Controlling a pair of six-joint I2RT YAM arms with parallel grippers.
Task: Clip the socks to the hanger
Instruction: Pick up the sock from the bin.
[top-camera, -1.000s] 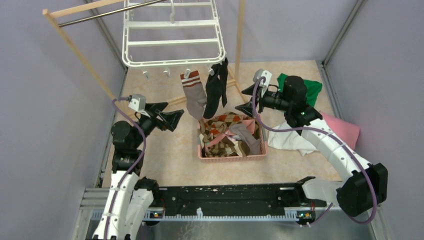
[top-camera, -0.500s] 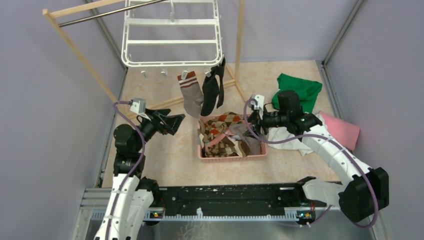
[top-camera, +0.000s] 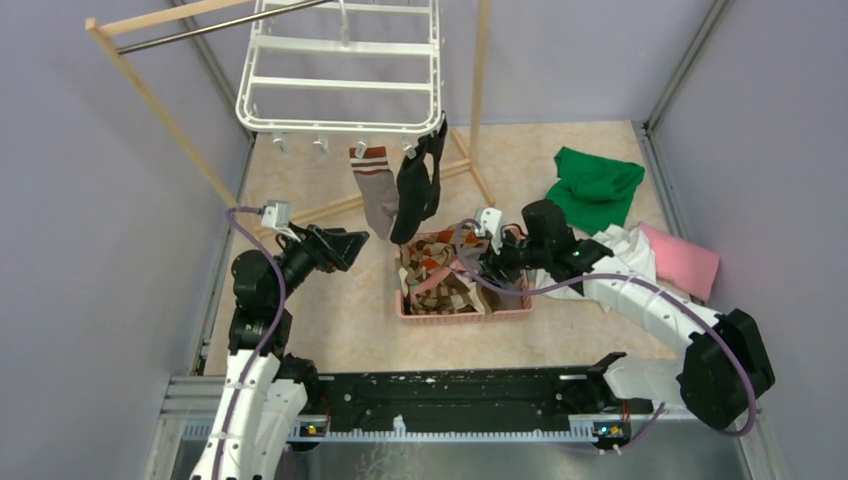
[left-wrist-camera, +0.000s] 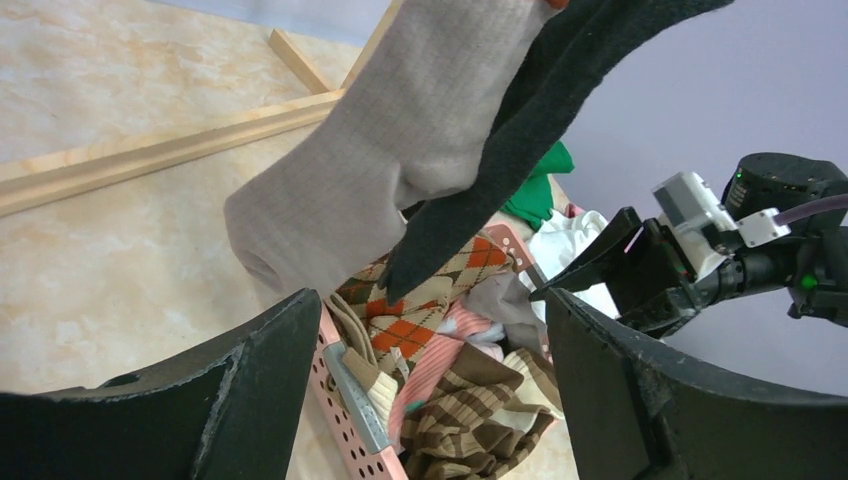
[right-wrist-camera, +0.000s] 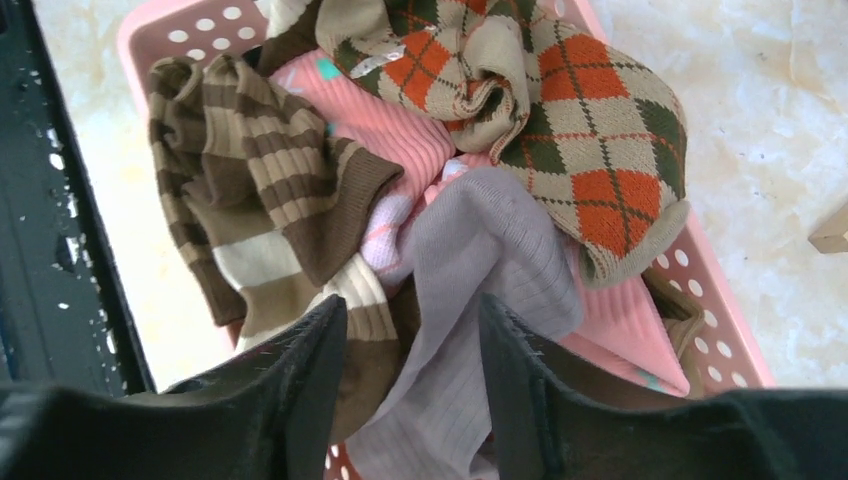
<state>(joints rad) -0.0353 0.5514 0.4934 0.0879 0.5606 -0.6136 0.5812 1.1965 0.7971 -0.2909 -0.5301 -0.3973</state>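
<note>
Socks (top-camera: 450, 278) mostly heaped in pink basket (top-camera: 465, 314) on bench (top-camera: 330, 310); right claw (right-wrist-camera: 410, 305) half-open, straddling grey one (right-wrist-camera: 480, 250), nothing lifted. Left claw (top-camera: 348, 245) wide open, empty. Beyond, striped-cuff sock (top-camera: 376, 195) and black sock (top-camera: 412, 190) hang clipped to hanger (top-camera: 340, 128); most left to do.

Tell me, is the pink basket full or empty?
Full: the pink basket holds a heap of socks, argyle sock and grey sock on top.
</note>
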